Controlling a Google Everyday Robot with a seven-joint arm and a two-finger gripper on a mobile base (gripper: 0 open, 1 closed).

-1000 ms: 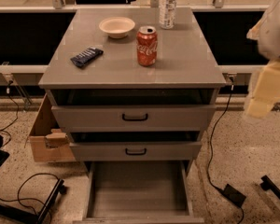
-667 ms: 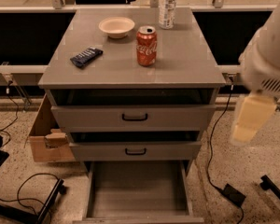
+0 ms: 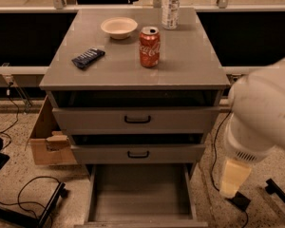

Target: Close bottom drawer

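The grey cabinet (image 3: pixel 133 77) has three drawers. The bottom drawer (image 3: pixel 141 196) is pulled far out, showing its plain grey interior. Its front panel lies at the lower edge of the view and its handle is out of view. The middle drawer (image 3: pixel 137 153) and the top drawer (image 3: pixel 137 120) stand slightly out, each with a black bar handle. My white arm (image 3: pixel 266 113) comes in from the right. My gripper (image 3: pixel 232 177) hangs cream-coloured below it, to the right of the bottom drawer, apart from it.
On the cabinet top stand a red soda can (image 3: pixel 149 47), a white bowl (image 3: pixel 118 26), a dark snack bar (image 3: pixel 88 58) and a clear bottle (image 3: pixel 171 6). A cardboard box (image 3: pixel 47 139) sits at the left. Cables (image 3: pixel 23 194) and black equipment lie on the floor.
My arm has swung down and to the left. The gripper has dropped from beside the top drawer to beside the bottom drawer. The drawers have not moved.
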